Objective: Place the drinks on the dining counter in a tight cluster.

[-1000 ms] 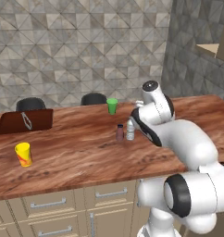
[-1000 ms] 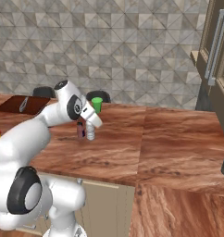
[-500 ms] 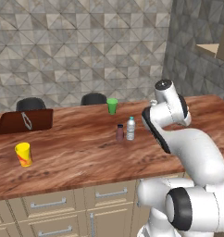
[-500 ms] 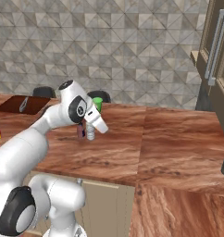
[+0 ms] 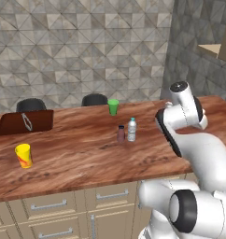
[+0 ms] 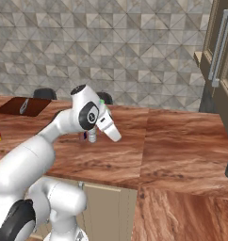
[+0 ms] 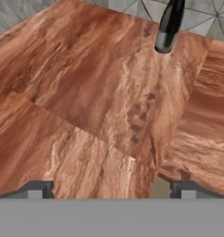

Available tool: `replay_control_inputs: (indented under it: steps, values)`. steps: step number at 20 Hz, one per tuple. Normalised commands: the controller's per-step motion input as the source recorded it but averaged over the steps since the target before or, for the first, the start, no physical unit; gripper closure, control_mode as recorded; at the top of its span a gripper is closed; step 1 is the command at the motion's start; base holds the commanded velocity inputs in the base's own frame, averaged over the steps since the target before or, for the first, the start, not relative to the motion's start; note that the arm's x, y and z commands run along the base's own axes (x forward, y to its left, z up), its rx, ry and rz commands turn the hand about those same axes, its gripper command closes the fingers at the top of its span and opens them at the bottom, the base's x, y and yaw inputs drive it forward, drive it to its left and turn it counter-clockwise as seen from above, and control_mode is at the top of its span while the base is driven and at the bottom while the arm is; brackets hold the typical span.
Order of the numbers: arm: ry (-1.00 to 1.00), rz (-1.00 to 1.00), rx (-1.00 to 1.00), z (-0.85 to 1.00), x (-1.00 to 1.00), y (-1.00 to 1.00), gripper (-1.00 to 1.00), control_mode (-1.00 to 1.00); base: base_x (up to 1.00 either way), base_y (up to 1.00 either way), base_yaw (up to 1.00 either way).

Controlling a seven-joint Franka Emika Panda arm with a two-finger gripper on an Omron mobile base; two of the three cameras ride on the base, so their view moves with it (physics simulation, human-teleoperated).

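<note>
The drinks are split: the brown bottle [image 5: 121, 133] and the water bottle [image 5: 131, 129] are seen just beside each other mid-worktop [image 5: 77, 158], while the wine bottle [image 7: 169, 26] is seen upright at the far end of the hand view and at the right edge of the right base view, well apart from the pair. Compared with a second ago, the arm has been swung right, away from the pair and toward the wine bottle, which suggests two drinks are judged placed and the third is to be fetched. The end effector [image 7: 111, 189] is fully open and nothing is held.
</note>
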Motion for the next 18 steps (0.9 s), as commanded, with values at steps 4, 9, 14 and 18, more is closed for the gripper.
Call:
replay_control_inputs:
  steps: [4, 9, 14, 18]
  values:
    - [0.06, -0.13, -0.02, 0.00, -0.04, -0.43, -1.00, -1.00, 0.00, 0.00, 0.00]
    - [0.07, -0.14, -0.02, 0.00, -0.01, -0.44, -1.00, -1.00, 0.00, 0.00, 0.00]
    - [0.09, -0.09, 0.00, 0.00, -0.03, -0.49, -1.00, -1.00, 0.00, 0.00, 0.00]
    - [0.02, -0.02, 0.00, 0.04, -0.14, -0.52, -1.00, -1.00, 0.00, 0.00, 0.00]
